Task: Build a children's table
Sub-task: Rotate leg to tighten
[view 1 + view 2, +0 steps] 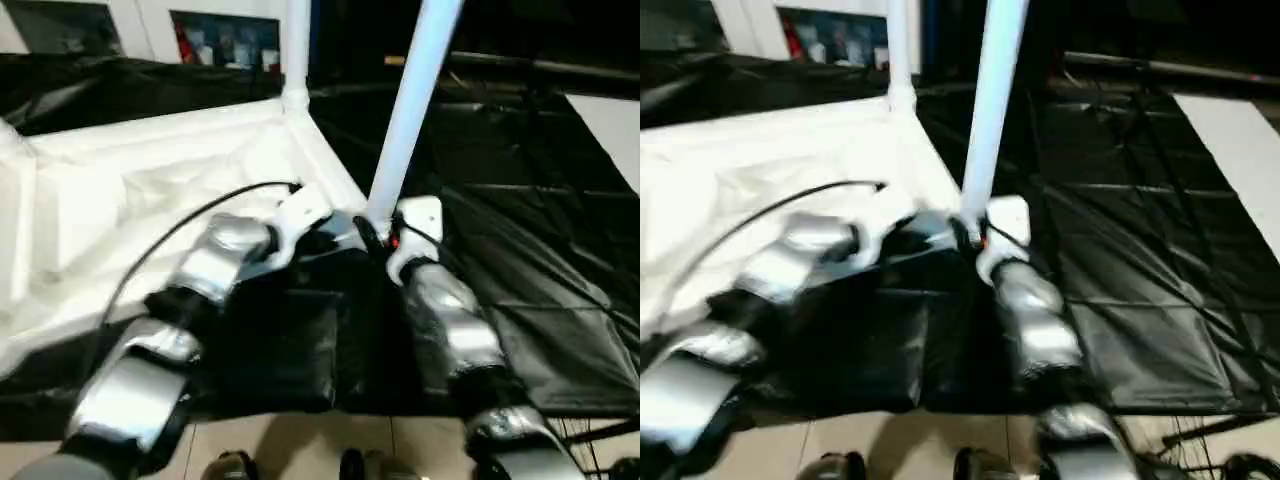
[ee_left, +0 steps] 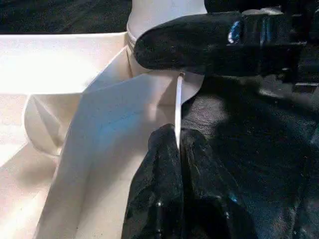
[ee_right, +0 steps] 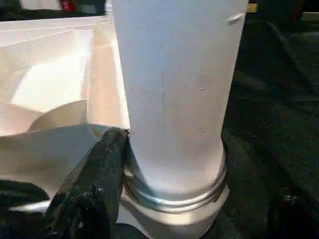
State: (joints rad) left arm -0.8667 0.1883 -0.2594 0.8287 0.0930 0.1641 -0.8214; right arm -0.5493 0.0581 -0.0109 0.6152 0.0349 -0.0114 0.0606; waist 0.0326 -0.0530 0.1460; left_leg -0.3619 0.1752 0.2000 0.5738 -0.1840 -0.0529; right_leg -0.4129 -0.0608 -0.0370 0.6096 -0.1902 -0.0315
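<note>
Looking down from the head view: upside-down tabletop (image 1: 150, 190) on black sheeting (image 1: 520, 260), right gripper (image 1: 385, 240) wrapped around the near-corner leg (image 1: 405, 120). Left wrist view: left gripper (image 2: 178, 149) pinched on the tabletop's thin rim. Right wrist view: leg seated in its socket (image 3: 174, 209).

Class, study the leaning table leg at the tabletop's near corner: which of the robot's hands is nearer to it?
Right. The right hand wraps the leaning leg at its base; the left hand pinches the tabletop's rim just beside that corner.
</note>
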